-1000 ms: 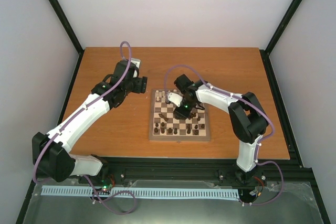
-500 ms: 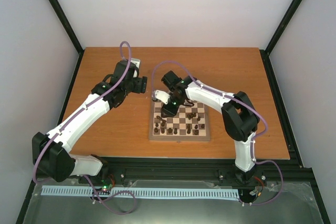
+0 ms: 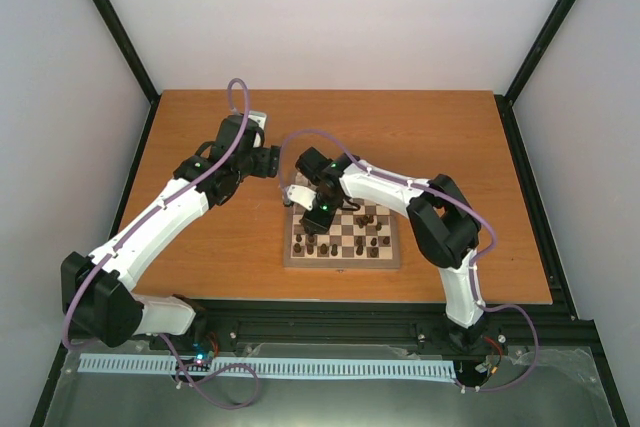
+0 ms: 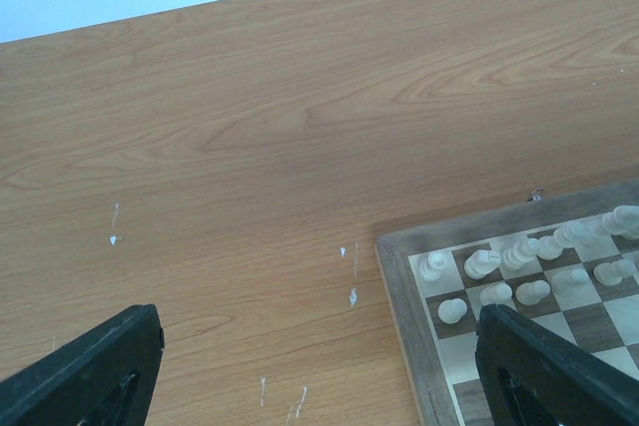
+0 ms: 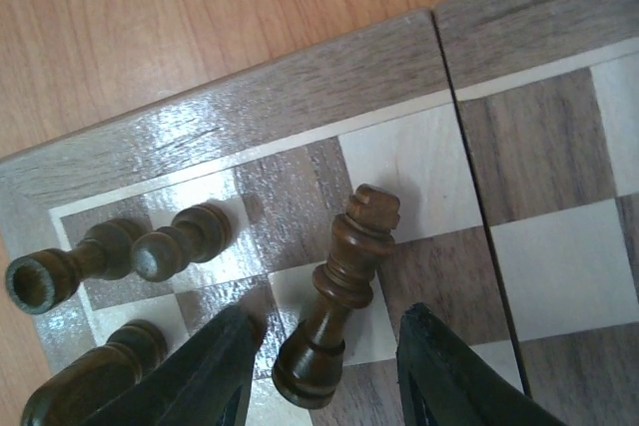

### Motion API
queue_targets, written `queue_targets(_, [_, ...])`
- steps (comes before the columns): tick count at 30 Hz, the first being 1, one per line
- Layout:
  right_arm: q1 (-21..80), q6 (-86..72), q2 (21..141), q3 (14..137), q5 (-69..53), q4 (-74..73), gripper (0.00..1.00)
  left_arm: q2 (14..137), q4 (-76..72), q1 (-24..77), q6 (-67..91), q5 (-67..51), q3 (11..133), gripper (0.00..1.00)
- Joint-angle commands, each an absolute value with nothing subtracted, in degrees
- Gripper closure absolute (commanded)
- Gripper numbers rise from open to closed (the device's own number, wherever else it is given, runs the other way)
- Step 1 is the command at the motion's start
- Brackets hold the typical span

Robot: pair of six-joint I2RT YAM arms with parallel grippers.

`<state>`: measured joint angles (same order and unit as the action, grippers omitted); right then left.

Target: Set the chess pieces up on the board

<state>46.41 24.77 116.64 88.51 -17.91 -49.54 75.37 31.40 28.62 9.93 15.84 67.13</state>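
The board [image 3: 340, 263] lies mid-table with cream and dark chess pieces scattered on its squares. My right gripper [image 3: 308, 215] hangs low over the board's left side. In the right wrist view its jaws [image 5: 327, 314] stand open on either side of a dark brown king [image 5: 344, 286], with a gap on each side. I cannot tell whether the king stands or lies. Dark pawns [image 5: 180, 241] sit to its left near the border [image 5: 300, 67]. My left gripper [image 4: 318, 314] is open and empty over bare table beside the board's corner [image 4: 399, 326], where cream pieces [image 4: 499, 266] cluster.
Bare wooden tabletop [image 3: 200, 237] surrounds the board on all sides. The left arm [image 3: 170, 212] stretches over the table's left half, and its gripper [image 3: 272, 162] is close to the right arm's wrist. Black frame rails [image 3: 540, 197] edge the table.
My right arm has swung left across the board, from its middle to its left side, with the jaws narrowing slightly. The left arm has not moved.
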Motion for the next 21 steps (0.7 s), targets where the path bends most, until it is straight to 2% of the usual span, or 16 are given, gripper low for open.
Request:
queue_targets(1, [46.92,23.92,117.83,89.32,-13.96,-49.62,0.61,74.97,32.04,28.56,10.59,15.94,69.76,0.12])
queue_targets(16, [46.93,25.08,115.16,84.48,-10.01,-47.41,0.65,75.06,32.1,28.56,10.63,15.92,69.79,0.12])
queue_targets(21, [46.93,25.38,114.98,83.96,-9.1,-46.86,0.71,75.21,32.15,28.52,10.63,15.95,69.79,0.12])
